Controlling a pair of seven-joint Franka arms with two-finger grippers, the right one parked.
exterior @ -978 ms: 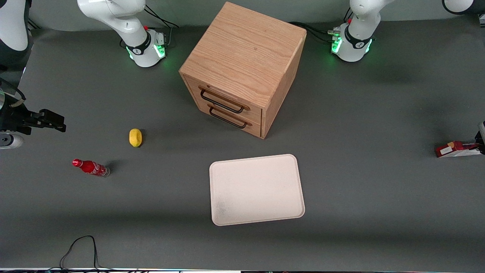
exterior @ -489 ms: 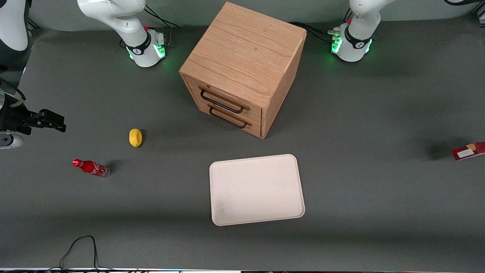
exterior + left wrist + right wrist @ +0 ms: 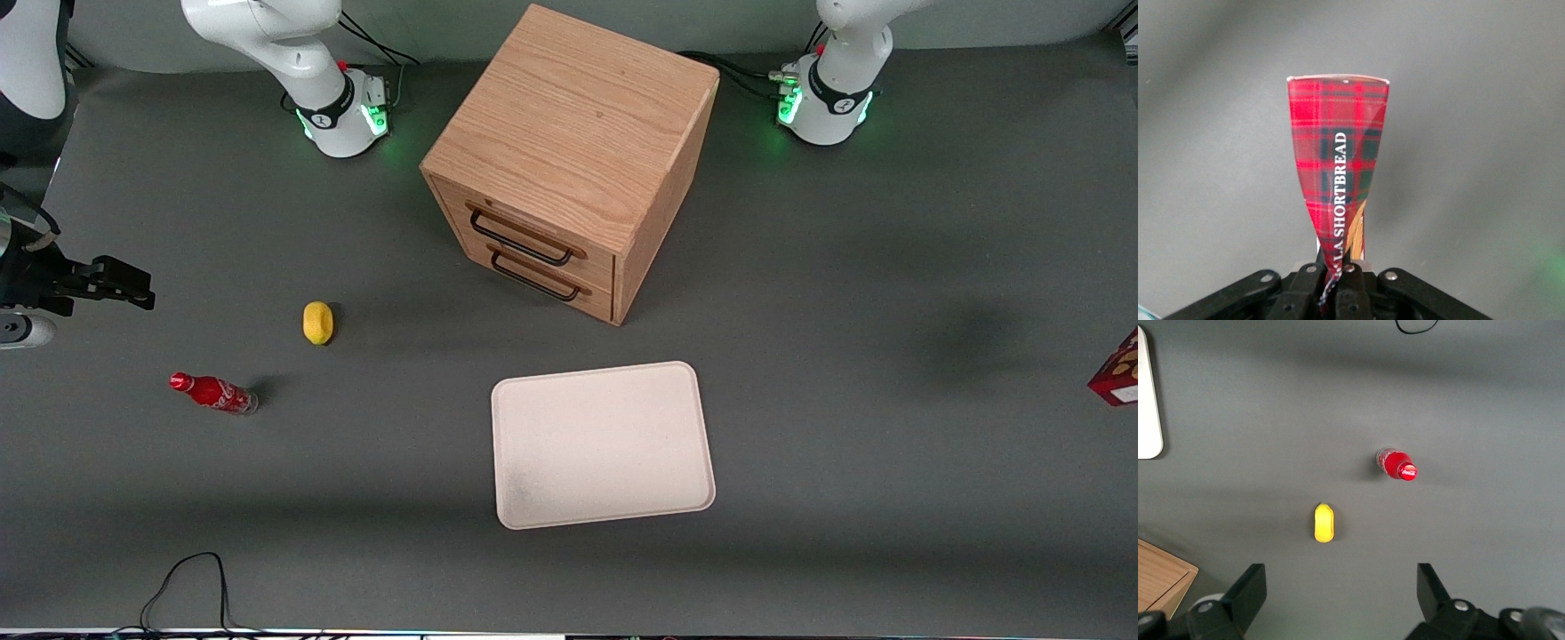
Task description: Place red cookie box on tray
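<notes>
So the left arm's gripper [image 3: 1335, 283] has its black fingers [image 3: 1350, 293] pinched tight on one end of the long, slim red tartan cardboard cookie box [image 3: 1338, 160]. From the wrist camera the box sticks straight out away from the jaws, white lettering running down its length, with nothing but plain grey table [image 3: 1485, 133] past it. It's held up in the air, not resting on anything.

From the front camera only a corner of that box [image 3: 1120, 378] pokes into the picture, way out at the working arm's end of the table, with a soft shadow on the grey surface nearby. The gripper itself is out of that shot.

The flat off-white rectangular tray with rounded corners [image 3: 603, 444] sits mid-table, nearer the front camera than the wooden two-drawer cabinet [image 3: 569, 151], and well apart from the box.

Toward the parked arm's end there's a small yellow lemon-looking thing [image 3: 317, 322] and a little red soda bottle [image 3: 213, 393] lying on its side.
</notes>
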